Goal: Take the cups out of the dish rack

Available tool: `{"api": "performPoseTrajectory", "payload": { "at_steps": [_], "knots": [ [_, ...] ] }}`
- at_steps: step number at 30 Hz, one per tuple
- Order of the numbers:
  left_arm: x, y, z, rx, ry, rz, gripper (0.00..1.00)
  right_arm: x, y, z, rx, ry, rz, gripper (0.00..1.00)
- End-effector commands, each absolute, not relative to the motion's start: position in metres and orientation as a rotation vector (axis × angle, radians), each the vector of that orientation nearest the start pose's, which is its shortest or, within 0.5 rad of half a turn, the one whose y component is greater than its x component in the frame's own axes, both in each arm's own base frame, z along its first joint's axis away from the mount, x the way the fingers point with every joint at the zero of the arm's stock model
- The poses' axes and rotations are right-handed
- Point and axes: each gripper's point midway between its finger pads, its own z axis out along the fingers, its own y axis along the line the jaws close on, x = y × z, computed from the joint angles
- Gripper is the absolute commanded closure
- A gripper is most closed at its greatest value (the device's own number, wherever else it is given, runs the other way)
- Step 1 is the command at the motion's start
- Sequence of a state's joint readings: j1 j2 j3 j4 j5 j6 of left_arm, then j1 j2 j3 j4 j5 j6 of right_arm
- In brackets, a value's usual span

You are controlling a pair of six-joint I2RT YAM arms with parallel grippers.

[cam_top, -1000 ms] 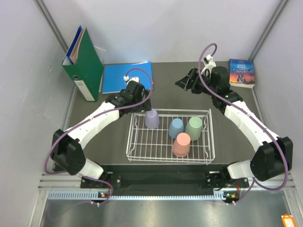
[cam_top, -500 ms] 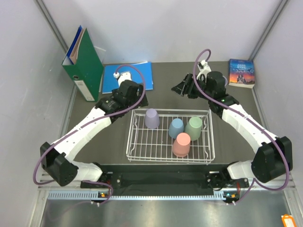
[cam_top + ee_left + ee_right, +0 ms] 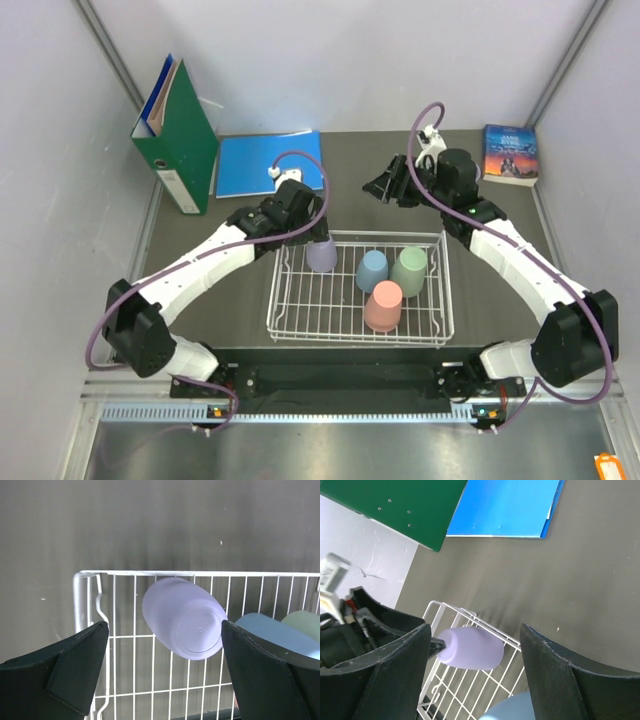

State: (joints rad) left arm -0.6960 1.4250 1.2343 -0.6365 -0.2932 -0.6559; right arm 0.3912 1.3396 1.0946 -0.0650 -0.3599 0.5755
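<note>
The white wire dish rack (image 3: 300, 300) holds four cups, bases up: lavender (image 3: 322, 258) at the back left, dusty blue (image 3: 372, 268), sage green (image 3: 410, 268) and salmon pink (image 3: 383, 305). My left gripper (image 3: 314, 230) is open and hovers just above the lavender cup. In the left wrist view that cup (image 3: 182, 617) lies between and below the spread fingers (image 3: 75, 665), untouched, by the rack's back rim (image 3: 150, 573). My right gripper (image 3: 385, 187) is open and empty, behind the rack over the table. Its wrist view shows the lavender cup (image 3: 472, 647) and rack corner (image 3: 465, 611).
A green binder (image 3: 178, 135) stands at the back left beside a flat blue folder (image 3: 255, 165). A book (image 3: 510, 153) lies at the back right. White walls close in the table on the left, back and right.
My left gripper drew back to the left, then swung right again, and now sits over the lavender cup. My right gripper shifted slightly left, then held still. The cups have not moved.
</note>
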Motion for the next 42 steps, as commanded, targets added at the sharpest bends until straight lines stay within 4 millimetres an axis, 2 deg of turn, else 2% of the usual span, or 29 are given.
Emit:
{"api": "performPoseTrajectory", "payload": {
  "at_steps": [1, 7, 11, 15, 23, 30, 33, 37, 42],
  "knots": [
    [0.307, -0.237, 0.174, -0.057, 2.385, -0.358, 0.01, 0.354, 0.24, 0.305, -0.131, 1.881, 0.987, 0.28],
    [0.307, -0.246, 0.165, -0.032, 2.407, -0.367, 0.01, 0.355, 0.24, 0.299, -0.135, 1.898, 0.981, 0.28],
    [0.307, -0.249, 0.143, -0.011, 2.462, -0.338, 0.01, 0.355, 0.239, 0.294, -0.137, 1.909, 0.972, 0.28],
    [0.305, -0.247, 0.131, -0.017, 2.497, -0.307, 0.01, 0.355, 0.239, 0.29, -0.139, 1.921, 0.967, 0.28],
    [0.316, -0.237, 0.172, -0.078, 2.357, -0.305, 0.01, 0.355, 0.24, 0.29, -0.146, 1.924, 0.969, 0.28],
    [0.314, -0.231, 0.179, -0.104, 2.349, -0.291, 0.01, 0.357, 0.241, 0.295, -0.154, 1.914, 0.973, 0.28],
    [0.314, -0.228, 0.189, -0.116, 2.325, -0.293, 0.01, 0.356, 0.242, 0.295, -0.155, 1.913, 0.979, 0.28],
    [0.315, -0.232, 0.208, -0.119, 2.291, -0.33, 0.01, 0.355, 0.242, 0.293, -0.149, 1.916, 0.983, 0.28],
    [0.311, -0.241, 0.216, -0.1, 2.276, -0.347, 0.01, 0.352, 0.241, 0.293, -0.148, 1.913, 0.982, 0.28]
  ]
}}
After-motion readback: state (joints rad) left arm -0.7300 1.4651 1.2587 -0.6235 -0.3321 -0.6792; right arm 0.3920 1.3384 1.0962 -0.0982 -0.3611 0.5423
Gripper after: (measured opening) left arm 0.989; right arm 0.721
